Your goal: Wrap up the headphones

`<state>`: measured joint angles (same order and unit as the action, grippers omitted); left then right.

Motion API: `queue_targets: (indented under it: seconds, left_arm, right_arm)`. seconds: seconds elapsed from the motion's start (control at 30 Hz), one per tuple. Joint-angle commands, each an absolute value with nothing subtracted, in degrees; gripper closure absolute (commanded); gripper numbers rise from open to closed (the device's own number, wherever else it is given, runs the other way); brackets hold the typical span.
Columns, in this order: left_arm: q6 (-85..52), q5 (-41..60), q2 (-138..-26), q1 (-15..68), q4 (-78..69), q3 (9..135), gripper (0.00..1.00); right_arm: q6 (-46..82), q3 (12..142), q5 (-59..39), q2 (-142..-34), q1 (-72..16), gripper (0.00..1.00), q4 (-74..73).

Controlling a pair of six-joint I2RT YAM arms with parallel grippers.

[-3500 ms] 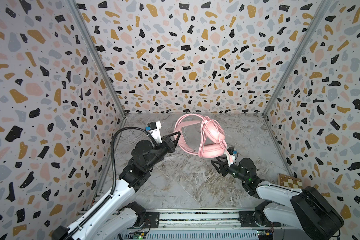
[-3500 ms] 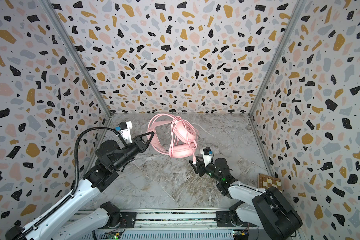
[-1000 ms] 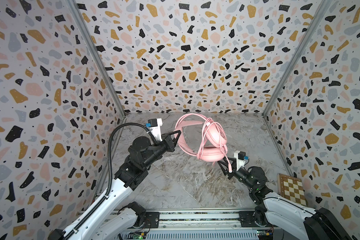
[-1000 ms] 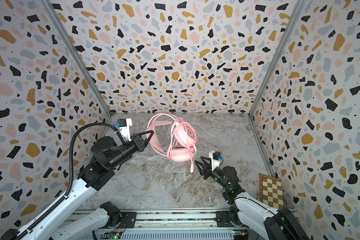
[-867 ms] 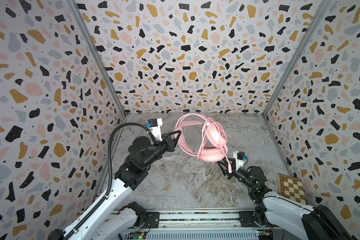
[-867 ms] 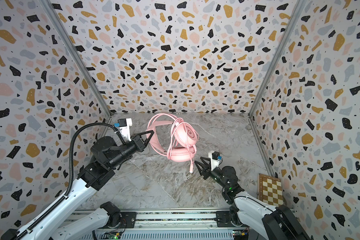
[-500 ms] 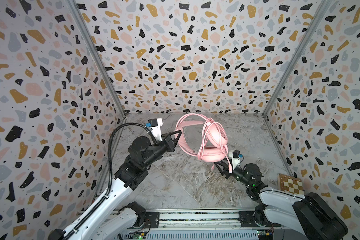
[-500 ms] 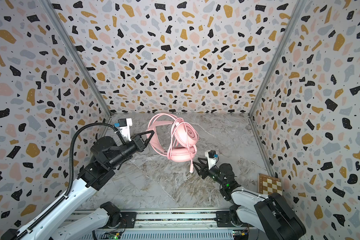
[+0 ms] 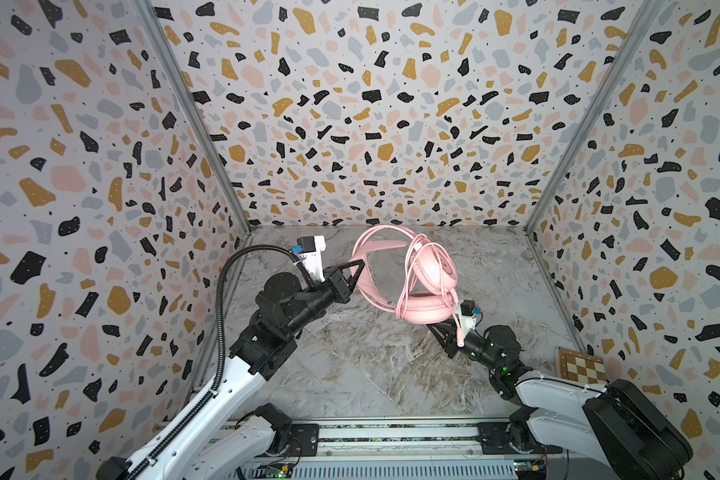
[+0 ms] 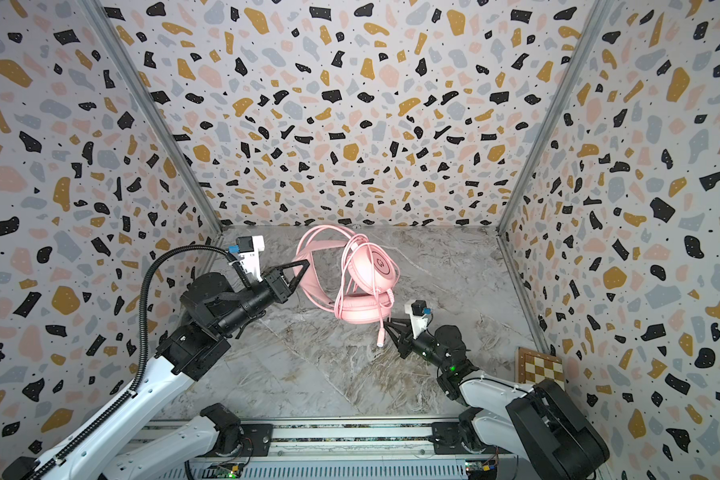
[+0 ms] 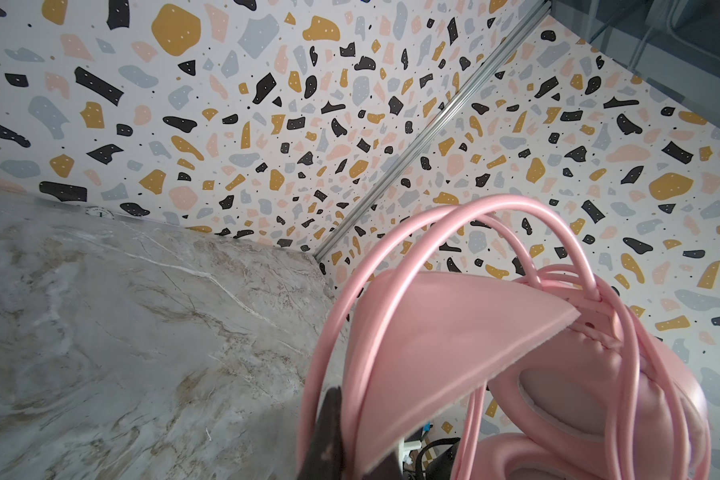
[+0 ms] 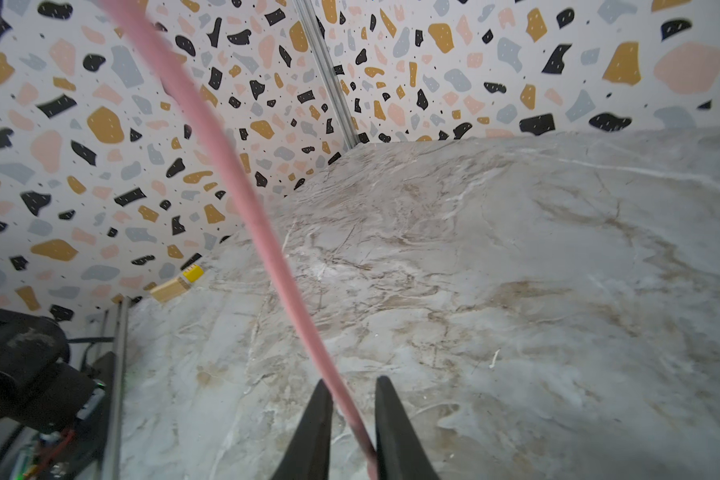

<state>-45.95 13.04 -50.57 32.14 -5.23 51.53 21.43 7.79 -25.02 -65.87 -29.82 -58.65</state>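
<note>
Your left gripper clamps the springy headband of the light headphones, and your right gripper is still closing on the limp, slippery cable near its plug: pull gently.

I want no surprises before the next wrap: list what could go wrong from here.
1. The right gripper is not yet shut on the thin cable, close to the plug; a pull may slip it free.
2. The left gripper holds the headphones by the headband alone; cable tension could twist or drag them out.
3. The loops already draped over the earcups look slack and might slide off.
</note>
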Motion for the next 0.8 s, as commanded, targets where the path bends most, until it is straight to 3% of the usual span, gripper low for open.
queue_targets:
  seconds: [0.0,0.1,0.77]
  left_arm:
    - [-48.67,14.03,-49.92,31.92,-14.06,53.62,1.0]
    - [-49.84,14.19,-49.76,31.91,-15.94,52.97,1.0]
    - [-57.88,10.99,-48.21,33.33,-25.09,43.74,1.0]
  right_arm:
    - [21.23,9.65,-25.3,-66.1,-30.11,0.94,-58.9]
    - [21.19,9.95,-25.49,-66.67,-30.15,1.0,-58.71]
    - [20.02,16.88,-29.71,-77.29,-35.44,1.0,-55.94]
